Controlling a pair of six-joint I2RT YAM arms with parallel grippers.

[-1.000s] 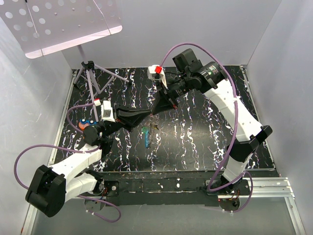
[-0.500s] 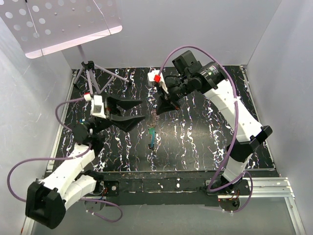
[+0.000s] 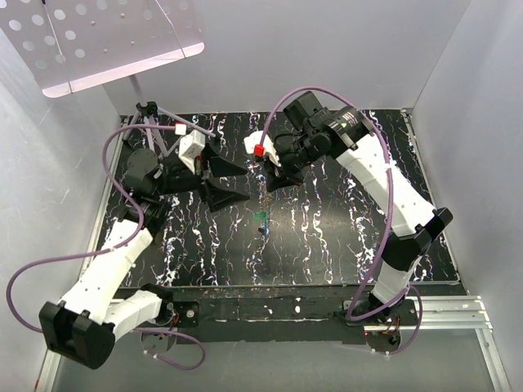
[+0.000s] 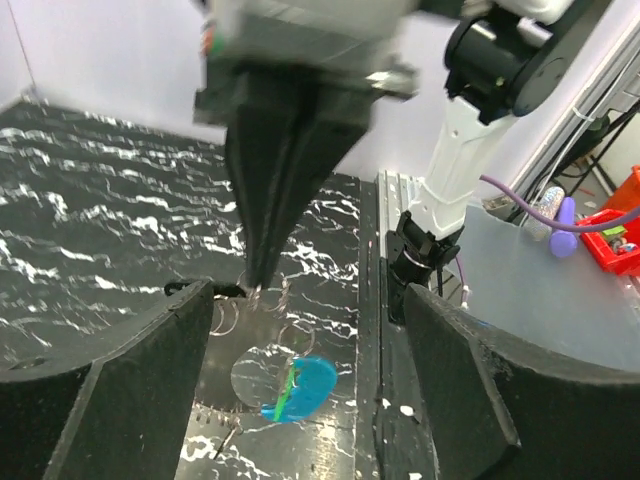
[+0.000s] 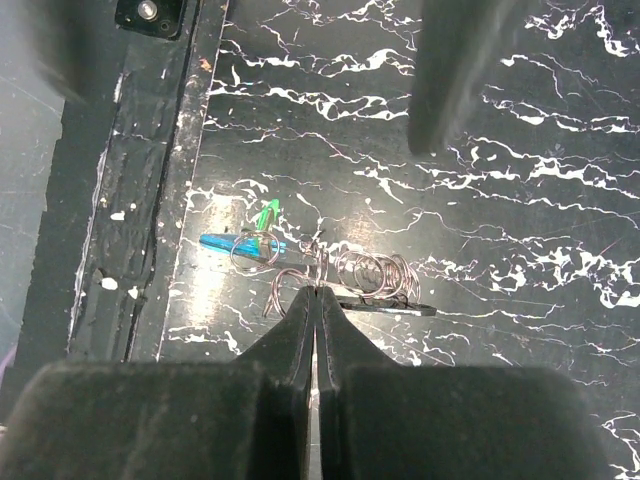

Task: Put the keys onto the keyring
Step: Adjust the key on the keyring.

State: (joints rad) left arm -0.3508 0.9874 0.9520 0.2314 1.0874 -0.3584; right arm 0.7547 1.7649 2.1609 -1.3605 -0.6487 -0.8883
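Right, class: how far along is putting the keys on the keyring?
Looks done: the blue key and green key seem to hang on the keyring. In hand: the right fingers pinch that keyring shut; the left fingers stand open, empty. Left: any further key is out of view, so uncertain.

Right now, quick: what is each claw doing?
Left claw: open, holding nothing.
Right claw: closed, pinching the keyring.
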